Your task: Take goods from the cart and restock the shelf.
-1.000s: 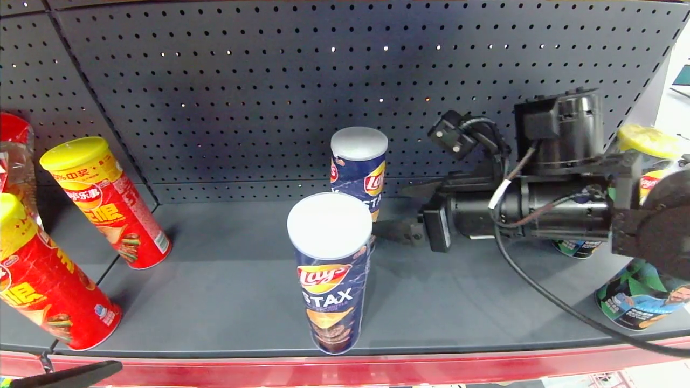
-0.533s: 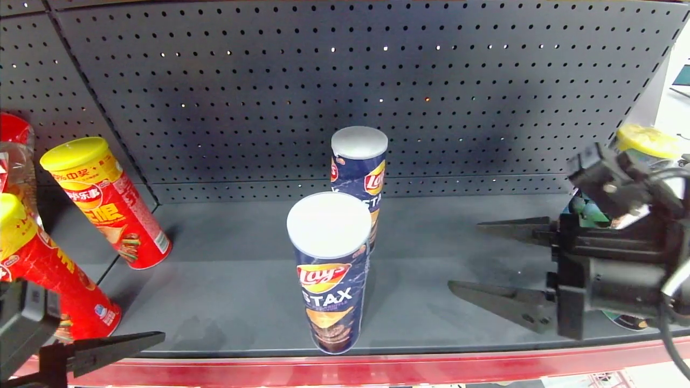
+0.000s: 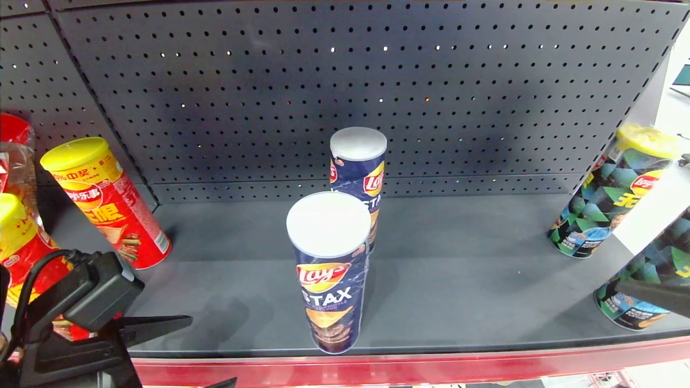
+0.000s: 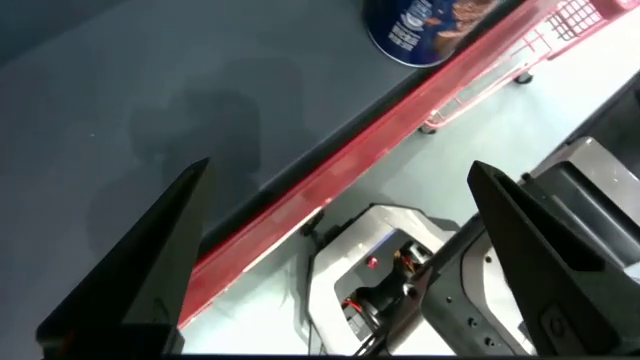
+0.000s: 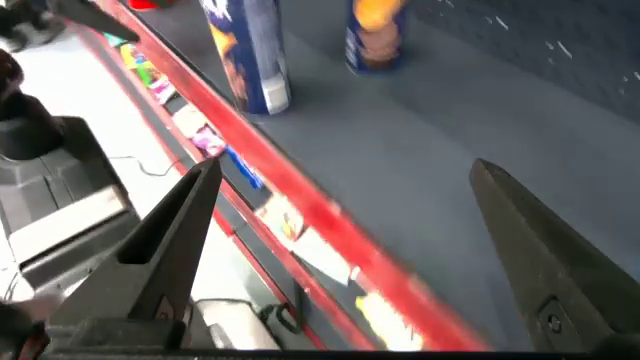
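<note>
Find the left gripper at the near left, over the red front edge of the dark grey metal shelf. Its fingers are spread wide and hold nothing. The right gripper is at the near right, its fingers equally wide apart and empty. At the shelf's centre you see a dark blue cylindrical chip can with a white lid, upright, and a matching blue can just behind it. Red chip cans with yellow lids stand at the left and green-and-black patterned cans at the right.
</note>
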Tool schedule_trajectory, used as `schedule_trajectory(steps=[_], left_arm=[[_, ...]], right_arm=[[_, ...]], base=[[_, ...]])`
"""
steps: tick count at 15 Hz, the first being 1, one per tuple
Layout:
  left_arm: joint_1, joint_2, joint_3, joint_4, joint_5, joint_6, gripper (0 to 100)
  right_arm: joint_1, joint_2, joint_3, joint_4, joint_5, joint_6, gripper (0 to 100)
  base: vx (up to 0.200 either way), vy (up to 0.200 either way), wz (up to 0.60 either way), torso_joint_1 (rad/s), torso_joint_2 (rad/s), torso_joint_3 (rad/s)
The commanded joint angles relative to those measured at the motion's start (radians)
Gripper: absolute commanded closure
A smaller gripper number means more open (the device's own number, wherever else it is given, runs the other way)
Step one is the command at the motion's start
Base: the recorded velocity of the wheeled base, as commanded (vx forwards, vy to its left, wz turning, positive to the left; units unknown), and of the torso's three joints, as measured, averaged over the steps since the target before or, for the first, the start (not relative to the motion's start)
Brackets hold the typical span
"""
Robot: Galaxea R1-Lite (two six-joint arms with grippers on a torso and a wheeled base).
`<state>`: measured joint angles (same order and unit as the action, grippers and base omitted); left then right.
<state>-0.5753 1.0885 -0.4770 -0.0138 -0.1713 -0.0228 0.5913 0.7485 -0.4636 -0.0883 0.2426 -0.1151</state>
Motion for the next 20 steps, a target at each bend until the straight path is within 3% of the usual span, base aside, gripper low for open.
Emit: schedule_trajectory(steps=[1,3,5,8,11,13,20], left_arm=[[0.0,0.013,-0.003,-0.002,0.009,0.0,0],[0.0,0.03,-0.003,-0.008,0.012,0.0,0],[-0.001,0.074,-0.002,-0.015,0.022,0.001,0],[0.0,0.128,-0.003,-0.034,0.07,0.02,0],[-0.006,0.226,-0.025,-0.118,0.078,0.018,0],[-0.011,0.294,-0.055,-0.173,0.075,0.02,0],[-0.028,0.403,-0.161,-0.176,0.072,0.018,0]], right_arm=[[-0.068,-0.215,-0.006,0.134,-0.009,0.048,0],[-0.097,-0.264,-0.029,0.217,-0.017,0.072,0],[-0.168,-0.271,-0.021,0.22,-0.092,0.075,0],[-0.231,-0.285,-0.017,0.223,-0.109,0.103,0],[-0.311,-0.288,-0.01,0.223,-0.109,0.12,0],[-0.314,-0.29,-0.009,0.222,-0.109,0.121,0],[-0.314,-0.29,-0.01,0.222,-0.109,0.123,0]], base=[[0.0,0.0,0.0,0.0,0.0,0.0],[0.0,0.0,0.0,0.0,0.0,0.0],[0.0,0.0,0.0,0.0,0.0,0.0],[0.0,0.0,0.0,0.0,0.0,0.0],[0.0,0.0,0.0,0.0,0.0,0.0],[0.0,0.0,0.0,0.0,0.0,0.0],[0.0,0.0,0.0,0.0,0.0,0.0]])
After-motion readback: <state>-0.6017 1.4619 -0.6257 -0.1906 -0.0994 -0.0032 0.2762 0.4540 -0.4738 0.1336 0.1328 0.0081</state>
